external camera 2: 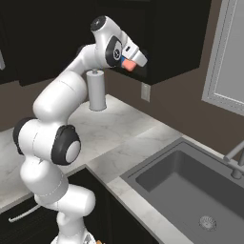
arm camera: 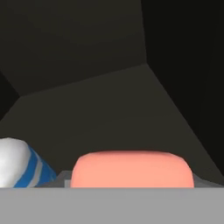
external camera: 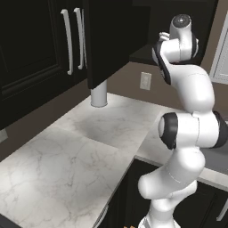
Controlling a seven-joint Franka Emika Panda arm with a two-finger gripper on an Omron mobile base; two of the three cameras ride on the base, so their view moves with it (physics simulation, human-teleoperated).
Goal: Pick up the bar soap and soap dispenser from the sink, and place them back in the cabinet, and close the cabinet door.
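My gripper (external camera 2: 129, 61) is raised high at the mouth of the dark wall cabinet (external camera 2: 174, 38) and is shut on the orange-red bar soap (external camera 2: 126, 65). In the hand view the bar soap (arm camera: 131, 168) sits low and centre, with the cabinet's dark inside (arm camera: 109, 109) beyond it. At the lower left of that view the blue and white soap dispenser (arm camera: 22, 168) rests on the cabinet floor. The cabinet door (external camera: 109, 40) stands open, swung out over the counter. The dark grey sink (external camera 2: 162, 183) lies below to the right.
A white paper towel roll (external camera 2: 96, 90) stands on the marble counter (external camera: 75, 147) under the cabinet. The sink has a round drain (external camera 2: 207, 222) and a slim faucet (external camera 2: 235, 159). Closed dark doors with silver handles (external camera: 69, 42) are to the left. An outlet (external camera: 145, 80) is on the wall.
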